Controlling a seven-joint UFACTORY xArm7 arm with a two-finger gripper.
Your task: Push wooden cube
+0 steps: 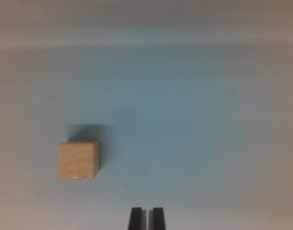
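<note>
Two dark fingertips of the gripper [146,218] are poking up from the bottom edge of the wrist view, just right of its centre line. They are sitting pressed nearly together, with only a thin pale sliver showing between them, and they are pinching nothing. Only their upper ends are showing; the rest is running out of the picture below.

Taking the gripper as the landmark, the wooden cube [78,159] is lying up and toward the wrist view's left of it, clearly apart from the fingertips and not touching them. It is resting flat on the pale blue surface [199,124], showing its light tan top face with faint grain and a narrow strip of its right side face, which is looking slightly darker. Its edges are running roughly square to the picture's edges. A soft dark shadow is falling on the surface just beyond the cube, on its far side from the gripper and a little to the wrist view's right.

Straight ahead of the gripper the surface is stretching away bare and evenly coloured. Farther from the gripper, near the top of the view, a blurred greyish band [146,24] is running across the whole width; what it is cannot be told from this picture.
</note>
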